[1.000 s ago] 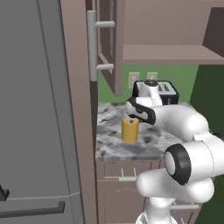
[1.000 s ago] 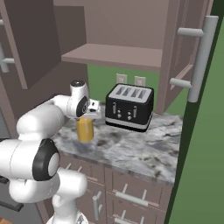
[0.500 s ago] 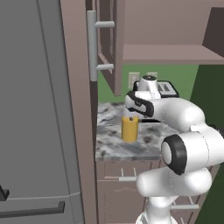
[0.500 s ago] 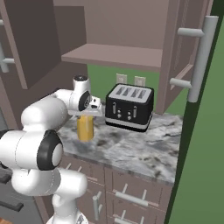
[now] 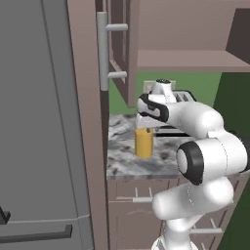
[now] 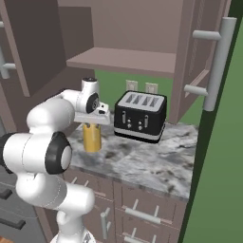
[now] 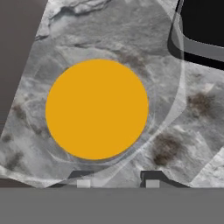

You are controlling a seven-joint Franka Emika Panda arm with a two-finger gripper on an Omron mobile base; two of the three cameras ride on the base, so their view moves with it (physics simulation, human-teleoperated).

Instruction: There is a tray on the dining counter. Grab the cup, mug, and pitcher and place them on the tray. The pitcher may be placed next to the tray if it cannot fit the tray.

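The pitcher (image 5: 144,142), a plain yellow-orange cylinder, stands upright on a small marbled counter (image 5: 122,161). My gripper (image 5: 145,128) points straight down and sits right on its top. From the right, the pitcher (image 6: 92,137) stands directly under the gripper (image 6: 92,122). In the hand view the pitcher's round top (image 7: 97,109) lies just ahead of the gripper (image 7: 117,183). Its two fingertips (image 7: 152,183) stand partly closed at the near rim; whether they clamp it is unclear. The tray, cup, mug and dining counter are out of view.
A black toaster (image 6: 140,116) stands right of the pitcher, a hand's width away. An open cabinet door with a bar handle (image 5: 102,51) hangs above the counter's left edge. A tall grey appliance front (image 5: 34,122) rises to the left. Drawers (image 6: 142,213) sit below the counter.
The hand has risen a little at the pitcher's top, and the elbow has swung forward. The pitcher has stayed where it was.
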